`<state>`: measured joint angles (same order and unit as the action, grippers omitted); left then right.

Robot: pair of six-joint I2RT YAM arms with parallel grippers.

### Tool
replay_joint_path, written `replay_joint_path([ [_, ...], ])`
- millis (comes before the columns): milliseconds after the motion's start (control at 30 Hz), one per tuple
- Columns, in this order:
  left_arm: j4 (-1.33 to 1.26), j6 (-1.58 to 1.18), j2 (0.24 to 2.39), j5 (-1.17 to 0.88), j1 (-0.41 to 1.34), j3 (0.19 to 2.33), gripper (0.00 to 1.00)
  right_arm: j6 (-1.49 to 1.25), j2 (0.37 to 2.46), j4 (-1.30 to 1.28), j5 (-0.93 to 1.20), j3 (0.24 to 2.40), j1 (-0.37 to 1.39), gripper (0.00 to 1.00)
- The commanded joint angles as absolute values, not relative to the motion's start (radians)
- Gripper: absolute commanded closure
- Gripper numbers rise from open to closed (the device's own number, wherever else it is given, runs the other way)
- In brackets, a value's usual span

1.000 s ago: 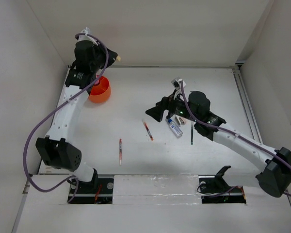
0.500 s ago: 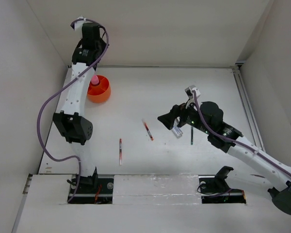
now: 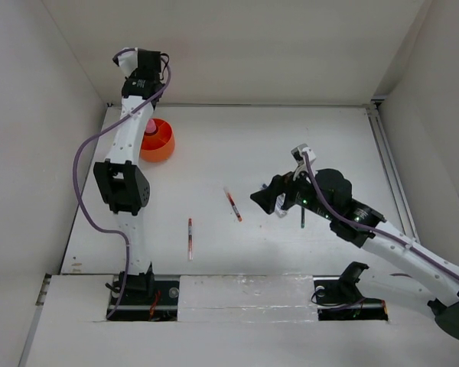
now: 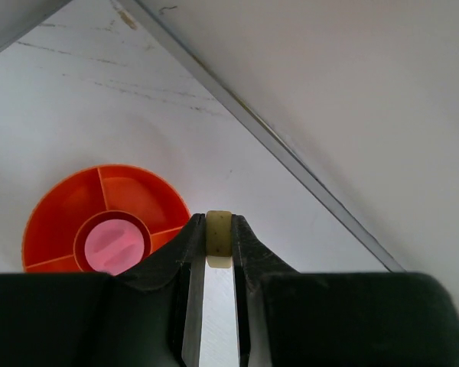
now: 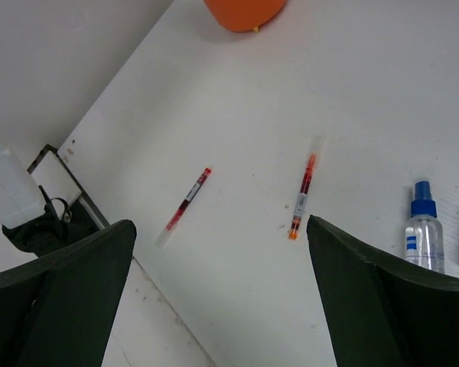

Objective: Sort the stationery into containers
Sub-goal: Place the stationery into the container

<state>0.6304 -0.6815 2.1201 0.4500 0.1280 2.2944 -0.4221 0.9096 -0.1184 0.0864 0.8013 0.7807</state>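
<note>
**Left holds tan eraser at the cup; right is open over the loose items**

- Table [image 3: 306,130]: white. The loose stationery lies mid-right and the cup is at the far left corner.
- Left arm is stretched out to the far left. Left gripper [image 4: 218,243] is pinched on the tan eraser [image 4: 218,229], which is held by its two flat sides at the very fingertips.
- In the wrist view the eraser sits just off the cup's rim rather than over a compartment. Height above the table can't be read.
- Right gripper [image 5: 220,229] has its fingers spread wide and holds nothing. It hangs above the pens.
- Orange cup [image 4: 134,191]: has inner dividers, and the outer sections in view look bare. The pink tube [image 4: 113,245] stands cap-up in the centre well.
- Clear blue-capped bottle [image 5: 421,225]: lies on its side, near the right finger in the wrist view.
- Two red-white pens lie flat and well apart, one [image 5: 303,195] near the bottle and one [image 5: 185,206] nearer the arm bases.
- Dark green pen [image 3: 303,215] lies just right of the right gripper in the top view.

Handling, my read:
- Eraser: tiny, light and rubbery, so it's grippy but easy to flick out of a tip pinch. Shift it over an outer section before opening.
- Pens: light, stiff and round, so they'll roll. Take them mid-barrel with the fingers across the axis.
- Bottle: smooth plastic that may skid, so grab the body, not the cap.
</note>
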Motion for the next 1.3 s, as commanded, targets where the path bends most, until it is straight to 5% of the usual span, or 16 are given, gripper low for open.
replay_joint_path([
  [0,0.563,-0.701,2.126,0.471,0.1,2.283,1.0,-0.439,0.894,-0.094,0.086,0.773,0.808,0.0],
  [1267,0.566,-0.784,2.246,0.537,0.089,2.154,1.0,-0.43,0.867,-0.041,0.127,0.713,0.839,0.0],
])
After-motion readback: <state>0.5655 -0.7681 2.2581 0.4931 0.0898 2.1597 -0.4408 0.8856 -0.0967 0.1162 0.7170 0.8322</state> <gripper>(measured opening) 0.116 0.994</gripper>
